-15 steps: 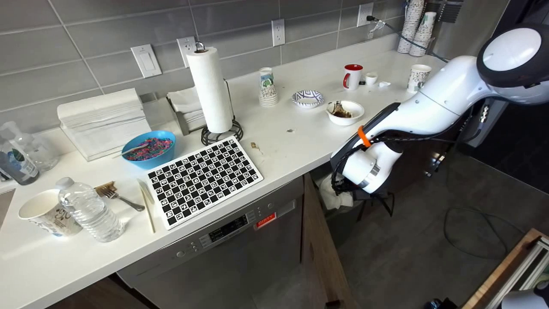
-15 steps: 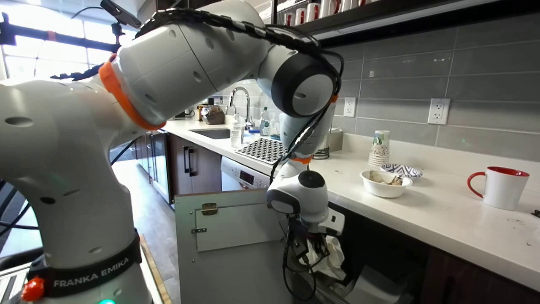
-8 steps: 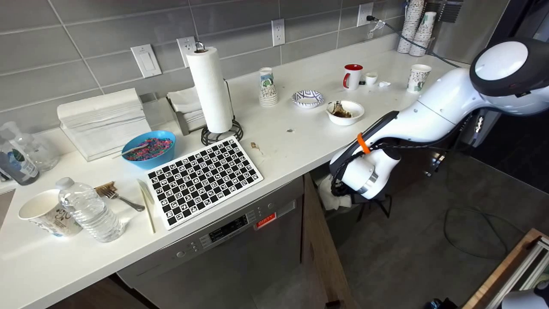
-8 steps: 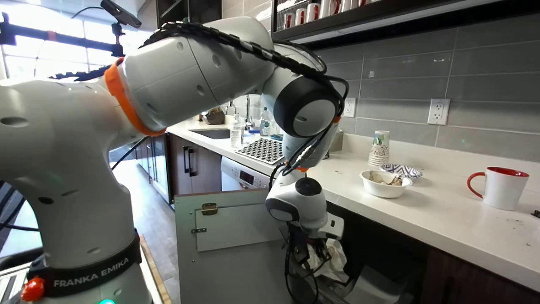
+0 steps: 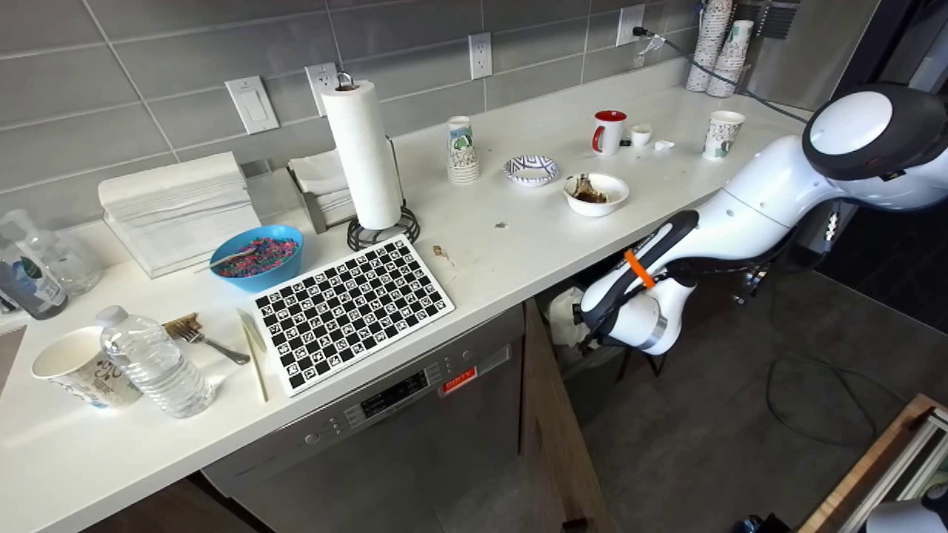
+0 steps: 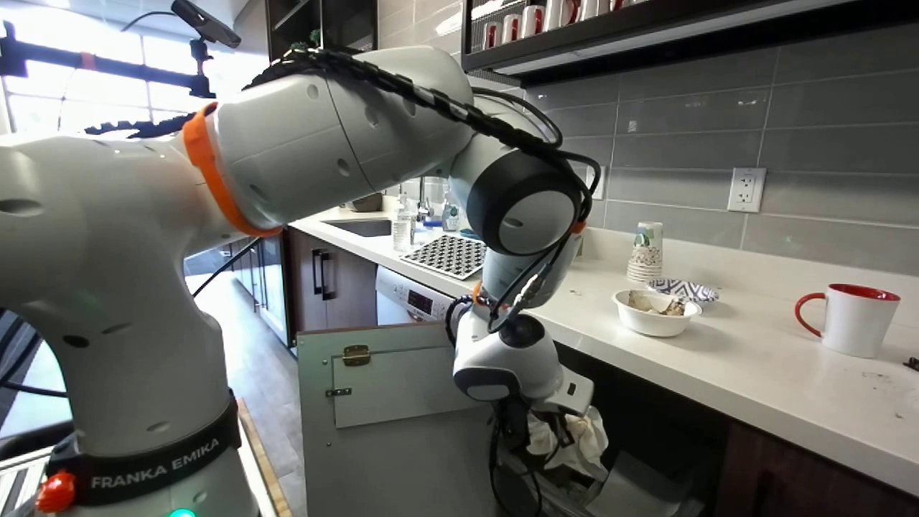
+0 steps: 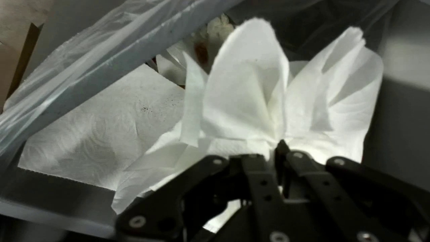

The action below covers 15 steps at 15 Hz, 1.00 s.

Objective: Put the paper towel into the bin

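Observation:
The paper towel [image 7: 248, 90] is a crumpled white wad, with its folds drawn together at my fingertips in the wrist view. My gripper [image 7: 273, 154] is shut on it, the fingers nearly together. Below and around it is the bin, with a grey rim [image 7: 57, 215] and a clear plastic liner [image 7: 100, 64] over its edge. Other white paper lies inside the bin. In an exterior view the paper towel [image 6: 589, 441] hangs under the hand in the open cabinet, and part of the bin [image 6: 553, 499] shows below. It also shows in an exterior view [image 5: 564, 318].
The open cabinet door [image 6: 402, 402] stands beside the hand. The counter edge [image 6: 646, 366] runs just above the bin space. A light grey box-like thing [image 6: 639, 485] is right of the bin. A white bowl [image 6: 657, 316] and a red-and-white mug [image 6: 854, 319] stand on the counter.
My arm's elbow has lowered. The hand has tilted and the paper towel has shifted deeper into the cabinet, staying in the gripper.

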Tool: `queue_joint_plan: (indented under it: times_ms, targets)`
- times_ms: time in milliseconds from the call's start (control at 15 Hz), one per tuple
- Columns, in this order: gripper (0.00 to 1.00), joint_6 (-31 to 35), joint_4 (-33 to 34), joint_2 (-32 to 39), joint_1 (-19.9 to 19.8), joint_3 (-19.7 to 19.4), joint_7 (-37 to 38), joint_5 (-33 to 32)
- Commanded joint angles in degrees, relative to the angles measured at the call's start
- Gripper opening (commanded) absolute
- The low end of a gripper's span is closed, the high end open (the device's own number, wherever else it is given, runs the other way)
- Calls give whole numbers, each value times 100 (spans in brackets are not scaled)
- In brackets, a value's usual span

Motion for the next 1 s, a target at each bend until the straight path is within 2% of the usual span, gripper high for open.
queue_joint_plan:
  times_ms: [0,267,467,667,733,933]
  targets:
    - [45,269,-6,-9,405,-631,1533,-893]
    - [74,458,19,-25,850,-1226,2623,-1385]
    - [98,296,-96,-175,1030,-1419,3057,-1405]
    - [100,1,-443,-589,1090,-1535,3178,-1516]
    - [100,-198,-592,-814,1270,-1715,3107,-1336]
    - [100,-1032,-960,-1303,1309,-1905,2906,-1556]
